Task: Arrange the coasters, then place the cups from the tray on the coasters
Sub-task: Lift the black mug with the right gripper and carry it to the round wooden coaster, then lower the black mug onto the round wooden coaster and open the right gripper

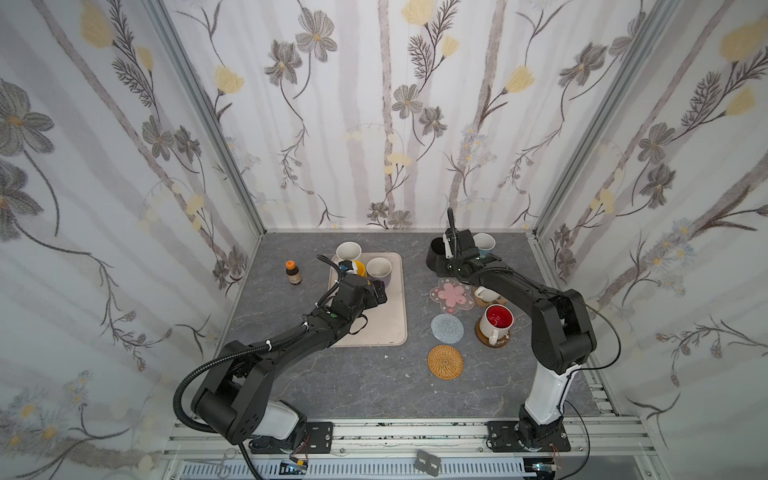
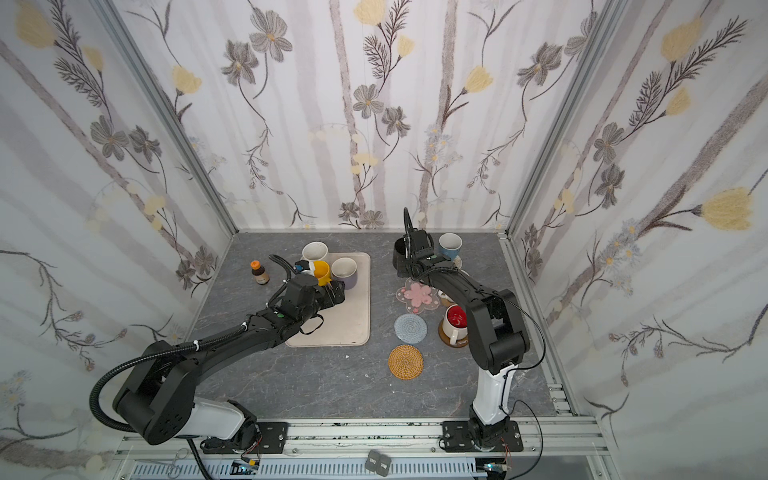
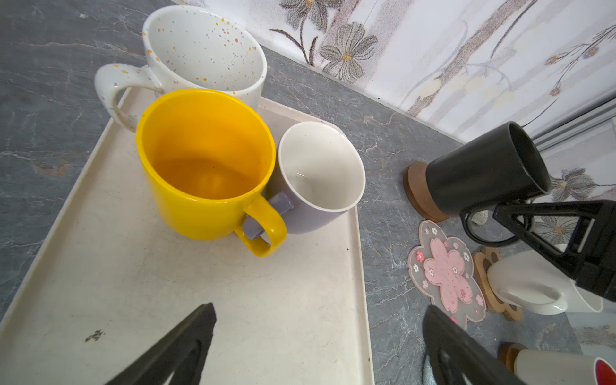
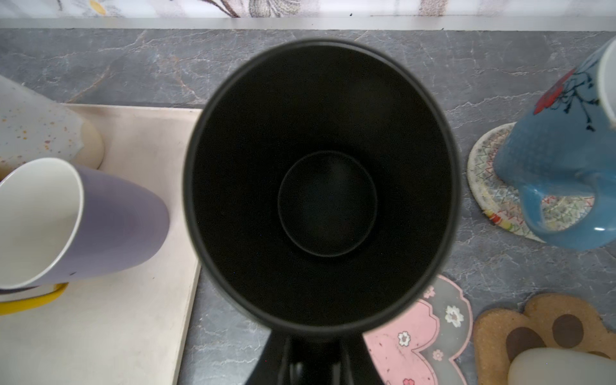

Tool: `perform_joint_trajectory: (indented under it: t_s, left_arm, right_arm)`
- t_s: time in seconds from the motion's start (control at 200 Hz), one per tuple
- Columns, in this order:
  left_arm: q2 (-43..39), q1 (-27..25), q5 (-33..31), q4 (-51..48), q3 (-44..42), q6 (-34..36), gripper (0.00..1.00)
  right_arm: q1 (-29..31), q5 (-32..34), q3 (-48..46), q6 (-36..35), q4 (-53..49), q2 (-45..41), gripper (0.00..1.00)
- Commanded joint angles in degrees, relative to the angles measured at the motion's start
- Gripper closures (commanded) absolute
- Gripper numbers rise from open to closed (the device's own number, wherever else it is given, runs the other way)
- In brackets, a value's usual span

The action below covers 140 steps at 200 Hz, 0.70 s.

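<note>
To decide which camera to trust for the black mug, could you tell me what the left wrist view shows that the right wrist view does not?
Only the left wrist view shows the brown wood disc beneath the black mug and the whole yellow mug. Only the right wrist view shows the light blue mug, standing on the cream woven coaster, and the black mug's interior. Both show the black mug, the lavender mug, the pink blossom coaster and the tray.

The left arm stretched from the table's near edge toward its middle, the left gripper (image 3: 318,311) angled downward, jaws spread wide. The right arm reached to the far edge, the right gripper (image 4: 313,353) angled downward, jaws nearly closed.
</note>
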Motion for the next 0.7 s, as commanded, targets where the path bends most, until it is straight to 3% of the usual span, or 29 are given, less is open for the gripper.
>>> perform_joint_trajectory:
  t_s: [0.0,0.694]
  left_arm:
    - [1.32,0.00,-1.59,1.73,1.19,1.26,0.00]
    - [5.80,0.11,-3.35,2.40,2.90,2.52,0.00]
  right_arm:
    - [-0.83,1.46,1.79,-0.32,3.00,1.15,1.00]
    - [-4.27,0.87,6.52,-0.77,2.78,8.16,1.00]
